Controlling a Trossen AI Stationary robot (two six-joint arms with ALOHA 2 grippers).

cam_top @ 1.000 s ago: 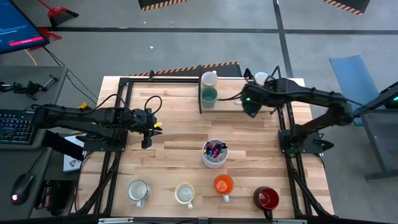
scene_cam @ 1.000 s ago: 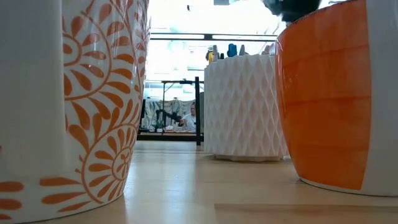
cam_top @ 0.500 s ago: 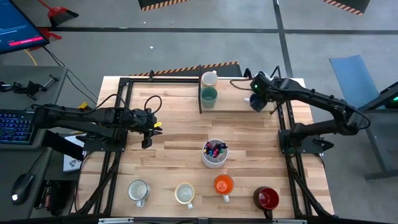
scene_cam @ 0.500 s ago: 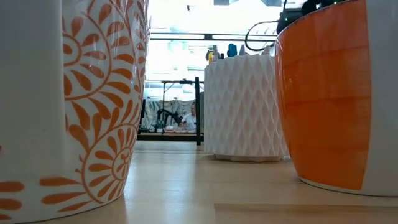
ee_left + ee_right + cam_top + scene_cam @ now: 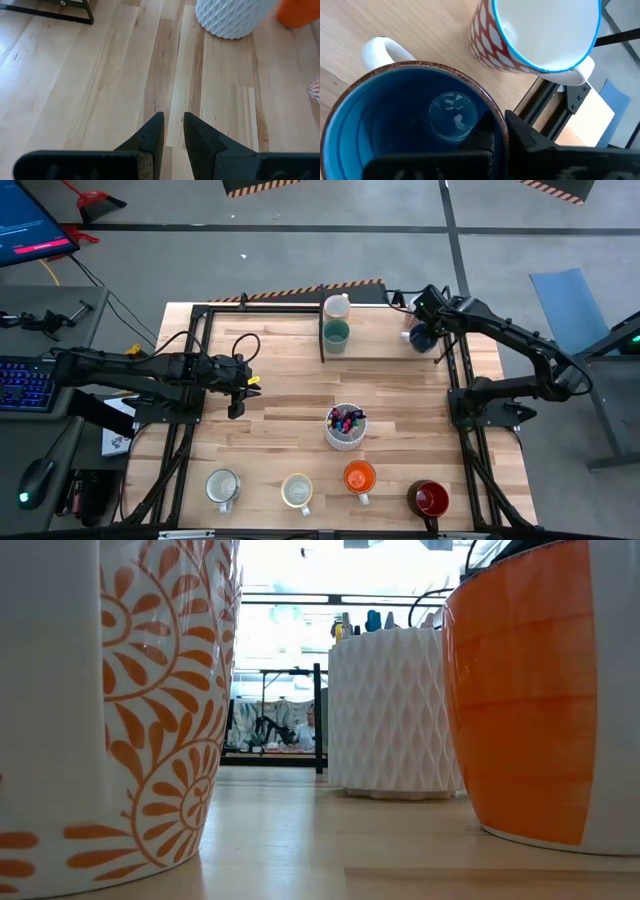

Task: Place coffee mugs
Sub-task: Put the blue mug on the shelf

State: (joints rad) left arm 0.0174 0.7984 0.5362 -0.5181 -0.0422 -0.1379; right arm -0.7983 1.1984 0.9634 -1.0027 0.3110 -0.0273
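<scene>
The blue mug point(image 5: 415, 125) is held at the table's far right corner, its rim clamped between the closed fingers of the right gripper point(image 5: 500, 137), beside a white red-patterned mug point(image 5: 540, 35); the left gripper point(image 5: 172, 132), slightly parted, hovers empty over bare wood

In the low view the patterned mug point(image 5: 110, 710) and the orange mug point(image 5: 540, 690) are cut off by the picture's edges, so neither mug shows whole, and the person point(image 5: 309, 728) in the room beyond is too small to make out. From above, the right gripper point(image 5: 424, 330) covers part of the blue mug point(image 5: 420, 340) near the surface's far right corner. In the right wrist view the blue mug point(image 5: 410, 125) runs off the picture's edge, and one finger is hidden inside it.
</scene>
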